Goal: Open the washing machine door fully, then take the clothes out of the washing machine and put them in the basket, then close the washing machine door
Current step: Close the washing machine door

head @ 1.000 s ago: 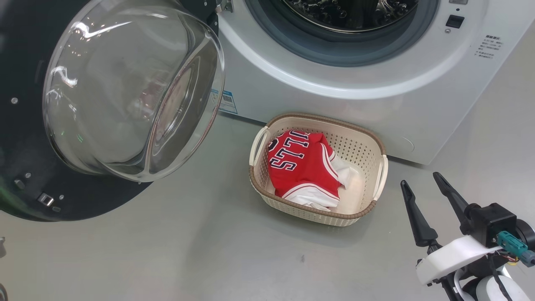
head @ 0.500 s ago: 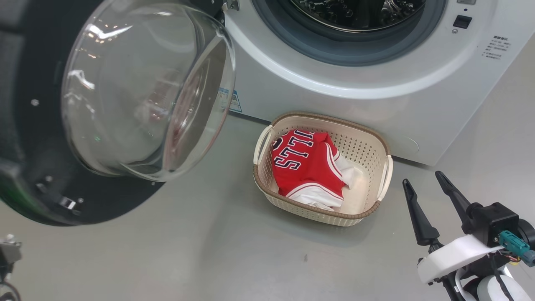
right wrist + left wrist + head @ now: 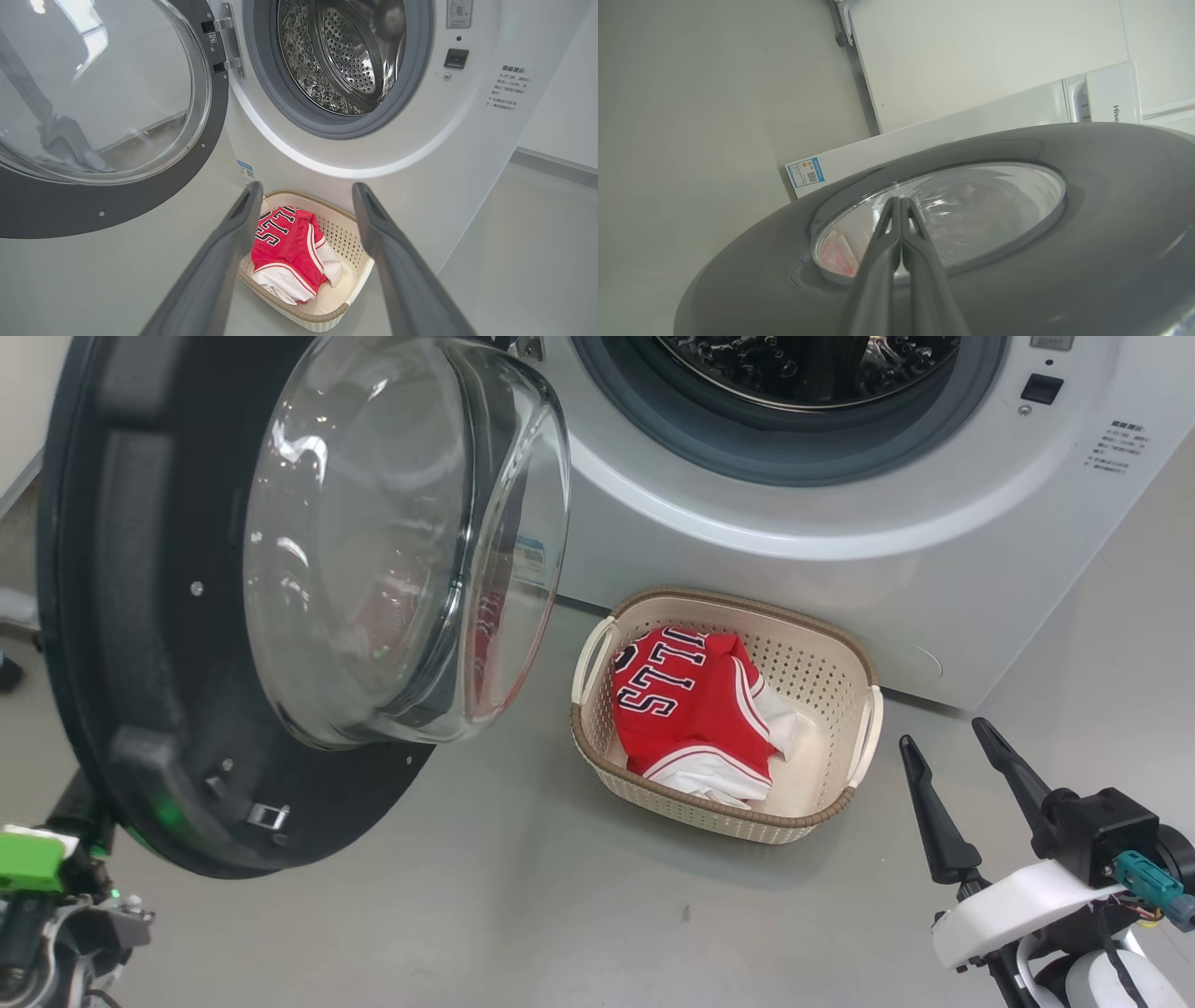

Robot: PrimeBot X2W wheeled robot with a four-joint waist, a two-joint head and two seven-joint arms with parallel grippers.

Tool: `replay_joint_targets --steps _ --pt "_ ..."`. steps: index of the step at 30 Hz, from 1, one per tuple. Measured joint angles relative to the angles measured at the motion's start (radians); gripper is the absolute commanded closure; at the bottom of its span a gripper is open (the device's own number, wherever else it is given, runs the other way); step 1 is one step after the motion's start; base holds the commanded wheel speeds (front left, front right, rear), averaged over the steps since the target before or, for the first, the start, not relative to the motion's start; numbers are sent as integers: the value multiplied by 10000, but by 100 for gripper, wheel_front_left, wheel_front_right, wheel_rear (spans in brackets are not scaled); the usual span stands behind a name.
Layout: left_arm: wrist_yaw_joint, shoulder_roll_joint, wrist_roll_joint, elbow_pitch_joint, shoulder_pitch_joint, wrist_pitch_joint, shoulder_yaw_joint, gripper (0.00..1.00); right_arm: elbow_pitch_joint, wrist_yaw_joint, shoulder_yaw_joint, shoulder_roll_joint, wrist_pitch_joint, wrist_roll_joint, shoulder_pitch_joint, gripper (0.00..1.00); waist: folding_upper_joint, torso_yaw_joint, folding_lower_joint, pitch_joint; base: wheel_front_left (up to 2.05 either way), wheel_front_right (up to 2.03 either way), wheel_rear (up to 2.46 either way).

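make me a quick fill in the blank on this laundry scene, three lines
1. The red clothes lie in the ____.
2. The left gripper, pointing at the washing machine door, is ____.
3. The right gripper is ____ and holds nothing.

Missing words: basket; shut; open.

The right gripper (image 3: 940,734) has 2 long, black, tapering fingers (image 3: 934,826) set in a boxy black housing (image 3: 1092,831) above a smooth white shell (image 3: 1008,903). A teal connector (image 3: 1141,879) with thin red and yellow wires (image 3: 1148,917) sits beside it. The left gripper (image 3: 900,201) has matching dark grey fingers, and its arm carries a bright green block (image 3: 28,861).
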Motion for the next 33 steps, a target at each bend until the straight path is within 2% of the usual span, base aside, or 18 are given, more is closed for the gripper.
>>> replay_joint_targets --steps 7,15,33 --pt "-113 -213 -19 -859 379 568 -537 100 0 -2 -6 19 -6 12 0 0 0 -17 0 -24 0 0 0" --pt "-127 -146 -4 -1615 868 1057 -867 100 2 13 150 69 -6 12 -57 0 0 -243 0 -3 0 0 0" --pt "-199 182 182 -2928 1331 1967 -1576 100 194 15 244 380 -226 48 -363 0 0 -1588 0 60 0 0 0"
